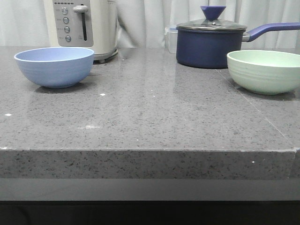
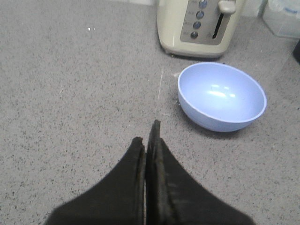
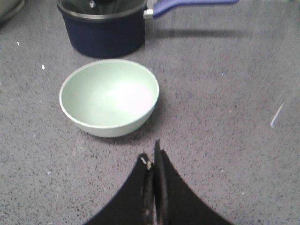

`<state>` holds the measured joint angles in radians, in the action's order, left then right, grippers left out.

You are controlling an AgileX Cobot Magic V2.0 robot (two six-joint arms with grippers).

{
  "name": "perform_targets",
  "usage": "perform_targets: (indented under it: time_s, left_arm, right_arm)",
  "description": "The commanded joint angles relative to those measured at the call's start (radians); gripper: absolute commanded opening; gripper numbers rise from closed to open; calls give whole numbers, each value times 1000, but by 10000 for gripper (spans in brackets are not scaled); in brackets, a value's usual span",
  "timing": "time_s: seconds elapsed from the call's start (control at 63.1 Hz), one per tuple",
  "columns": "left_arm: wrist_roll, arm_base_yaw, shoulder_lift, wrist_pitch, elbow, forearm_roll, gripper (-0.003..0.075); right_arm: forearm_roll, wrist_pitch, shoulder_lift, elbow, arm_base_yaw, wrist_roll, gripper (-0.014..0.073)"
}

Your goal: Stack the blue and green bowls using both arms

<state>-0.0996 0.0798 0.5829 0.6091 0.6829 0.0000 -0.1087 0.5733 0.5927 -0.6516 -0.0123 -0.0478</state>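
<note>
Blue bowl [image 1: 54,66], green bowl [image 1: 265,70] well apart (unstacked).

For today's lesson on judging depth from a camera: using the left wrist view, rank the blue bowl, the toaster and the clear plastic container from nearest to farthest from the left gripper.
1. Blue bowl: just beyond the shut left gripper, off to one side.
2. Toaster: behind the bowl.
3. Clear plastic container: far corner, past the toaster.
</note>
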Motion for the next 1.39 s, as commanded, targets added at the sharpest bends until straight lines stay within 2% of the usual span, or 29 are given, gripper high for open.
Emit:
perform_targets:
  time_s: [0.0, 0.127, 0.222, 0.285, 0.317, 0.365, 0.444, 0.475, 0.523, 0.808, 0.951, 1.189, 1.379]
  left_arm:
    - [1, 9, 33, -69, 36, 0, -20]
    - [1, 9, 61, -81, 35, 0, -19]
    - [1, 9, 73, -84, 35, 6, 8]
    - [1, 9, 73, -88, 35, 6, 104]
    - [1, 9, 73, -96, 35, 8, 169]
    - [1, 9, 73, -105, 35, 11, 293]
    - [1, 9, 73, -125, 35, 12, 442]
    - [1, 9, 73, -133, 35, 12, 484]
    - [1, 9, 73, -137, 35, 12, 507]
    - [59, 17, 73, -183, 35, 0, 491]
    - [72, 108, 73, -177, 35, -6, 491]
    - [82, 275, 73, -168, 35, 0, 491]
    - [82, 333, 73, -168, 35, 0, 491]
  right_arm:
    - [2, -56, 52, -34, -6, -9, -55]
    - [2, -47, 102, -34, -6, -10, -29]
    - [2, -44, 125, -34, -6, -10, 104]
    - [2, -43, 134, -34, -6, -10, 272]
    - [2, -43, 135, -34, -6, -10, 377]
    - [1, -38, 135, -34, -6, -10, 477]
    - [1, -31, 135, -34, -6, -10, 565]
    - [-1, -28, 135, -34, -6, -10, 568]
    - [-1, -19, 135, -34, -6, -10, 562]
    - [-2, 102, 232, -159, -6, -8, 562]
    - [-4, 185, 366, -281, -28, 6, 562]
    - [-110, 241, 571, -457, -117, 3, 562]
    - [-270, 275, 735, -555, -146, -118, 562]
